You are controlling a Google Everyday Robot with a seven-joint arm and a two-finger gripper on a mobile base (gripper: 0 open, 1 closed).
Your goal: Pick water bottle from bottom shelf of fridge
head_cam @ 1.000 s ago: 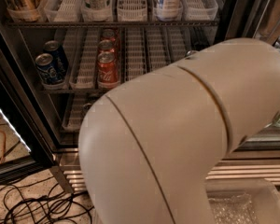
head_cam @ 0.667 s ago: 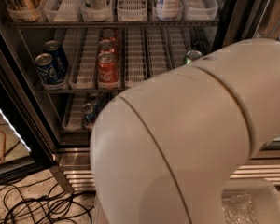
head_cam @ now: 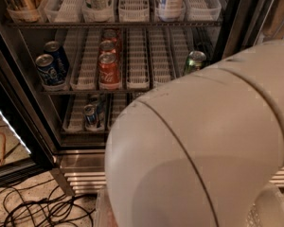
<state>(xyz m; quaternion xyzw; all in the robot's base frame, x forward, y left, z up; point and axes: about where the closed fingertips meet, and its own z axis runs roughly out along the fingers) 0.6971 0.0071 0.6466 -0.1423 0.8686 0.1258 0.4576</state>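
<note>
honestly the big rounded beige robot arm [head_cam: 203, 150] fills most of the shot. the gripper's out of sight behind it, so can't tell its state. the small clear water bottle is hidden too. the black-framed glass-door fridge [head_cam: 236, 18] has blue-and-silver cans [head_cam: 90, 117] on the left of its bottom wire shelf [head_cam: 75, 118].

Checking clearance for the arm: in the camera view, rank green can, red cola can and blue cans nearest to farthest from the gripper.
The gripper is out of view, so I rank against the arm's shell instead.
1. Green can, right, beside the shell's edge.
2. Red cola can, centre of the same shelf.
3. Blue cans, far left.
</note>
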